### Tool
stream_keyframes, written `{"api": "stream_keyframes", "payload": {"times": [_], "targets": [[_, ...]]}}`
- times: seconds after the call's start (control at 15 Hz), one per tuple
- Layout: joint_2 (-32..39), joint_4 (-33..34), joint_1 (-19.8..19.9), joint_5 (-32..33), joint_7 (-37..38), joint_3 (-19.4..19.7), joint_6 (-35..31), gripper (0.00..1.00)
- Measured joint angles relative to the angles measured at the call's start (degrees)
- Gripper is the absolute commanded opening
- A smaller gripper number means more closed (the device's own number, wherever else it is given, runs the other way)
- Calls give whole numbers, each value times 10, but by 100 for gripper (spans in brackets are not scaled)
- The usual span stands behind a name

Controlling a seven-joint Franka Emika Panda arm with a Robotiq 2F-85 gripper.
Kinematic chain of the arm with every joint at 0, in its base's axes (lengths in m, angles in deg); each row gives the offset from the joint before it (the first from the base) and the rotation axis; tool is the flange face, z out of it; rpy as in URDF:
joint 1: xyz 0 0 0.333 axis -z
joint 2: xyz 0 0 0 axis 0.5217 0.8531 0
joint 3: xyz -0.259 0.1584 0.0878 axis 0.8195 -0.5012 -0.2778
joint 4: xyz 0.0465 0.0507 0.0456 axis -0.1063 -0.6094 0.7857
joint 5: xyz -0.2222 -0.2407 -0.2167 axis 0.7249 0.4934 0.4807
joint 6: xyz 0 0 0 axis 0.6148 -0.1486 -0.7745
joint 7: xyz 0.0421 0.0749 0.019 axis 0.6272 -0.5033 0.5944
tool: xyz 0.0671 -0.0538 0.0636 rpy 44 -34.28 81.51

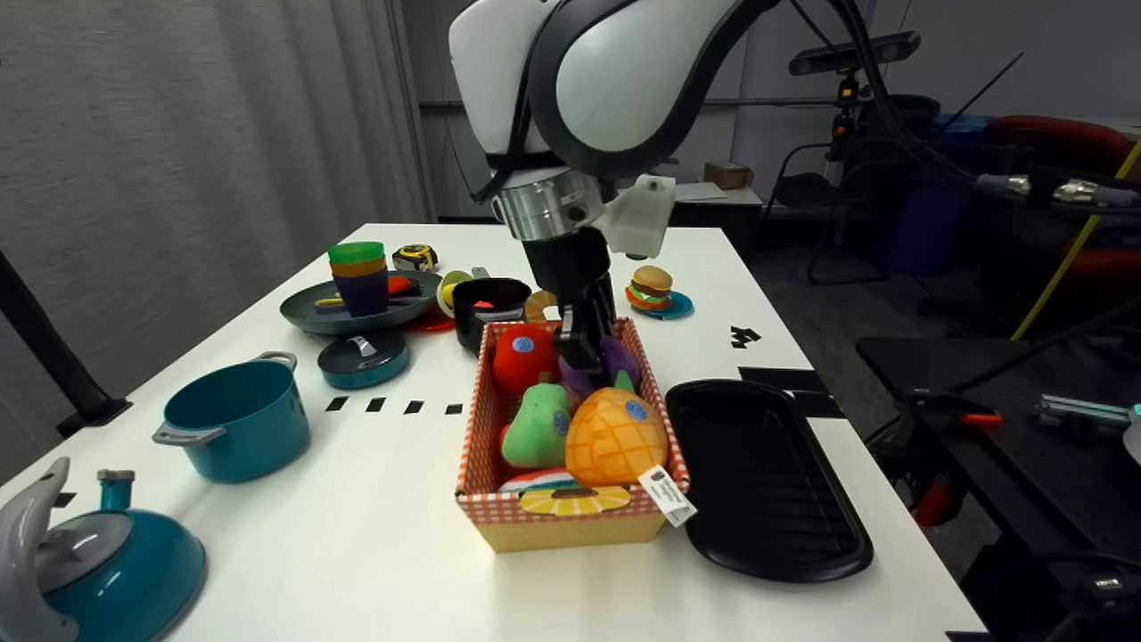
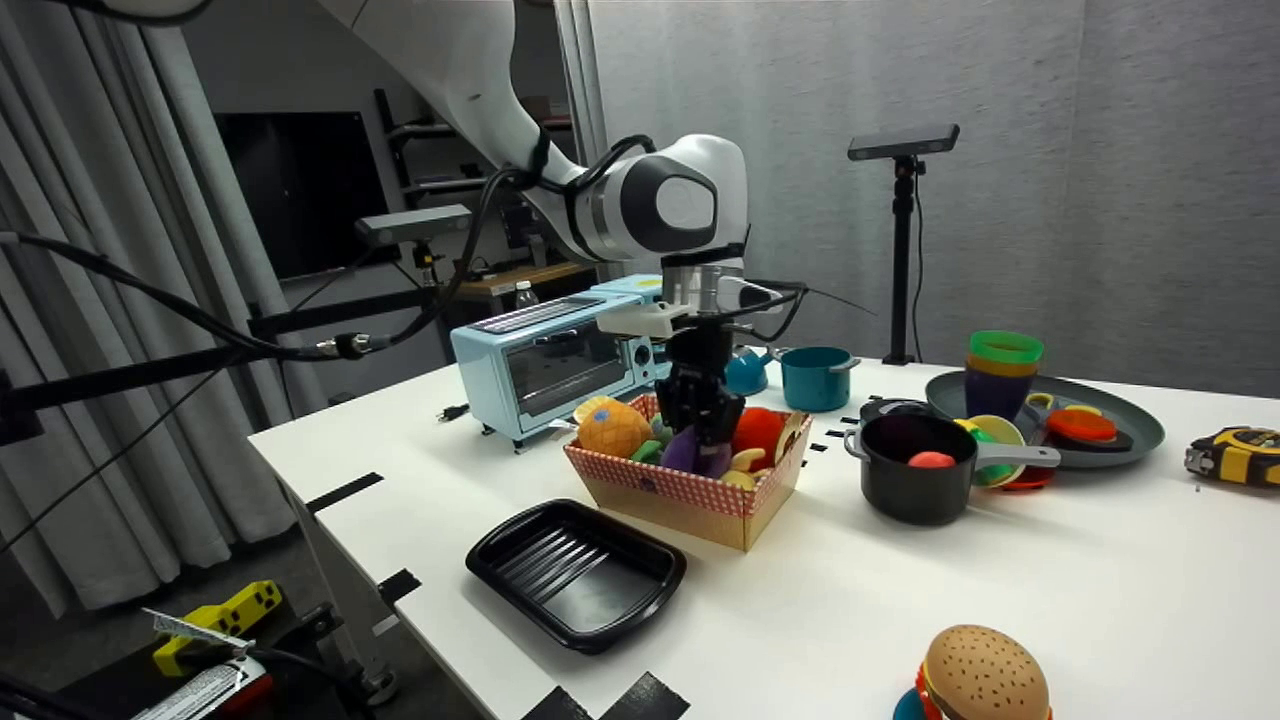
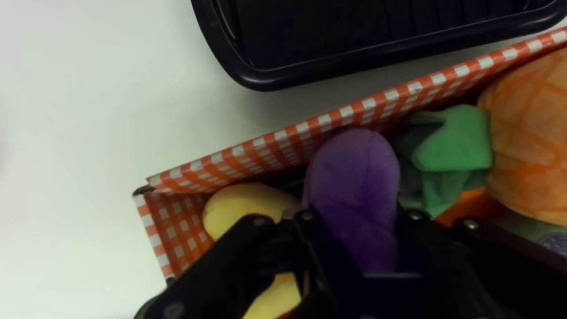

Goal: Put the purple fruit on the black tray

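Observation:
The purple fruit (image 3: 354,173) is in the red-checked basket (image 1: 579,532), against its long wall on the tray side. It shows partly behind the gripper in both exterior views (image 1: 621,358) (image 2: 680,452). My gripper (image 3: 359,221) reaches down into the basket with a finger on each side of the fruit. Both fingers press against it and the fruit looks creased between them. The fingertips are mostly hidden by the fruit and basket in an exterior view (image 2: 706,425). The black tray (image 1: 771,481) lies flat beside the basket, and nothing lies in it; it also shows in the wrist view (image 3: 319,40).
The basket also holds an orange fruit (image 1: 617,437), a green pear (image 1: 537,426), a red fruit (image 1: 524,358) and yellow pieces (image 3: 248,206). A black pot (image 2: 918,490), a teal pot (image 1: 236,419), a kettle (image 1: 134,571), a toy burger (image 2: 985,670) and a toaster oven (image 2: 560,375) stand around.

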Motion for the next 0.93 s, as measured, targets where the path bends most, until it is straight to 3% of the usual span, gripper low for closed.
{"api": "stream_keyframes", "payload": {"times": [0.4,0.93], "targets": [[-53,-25,-10,0,8,0,0,6],[-159,-132,-26,3,25,-3,-6,6]]}}
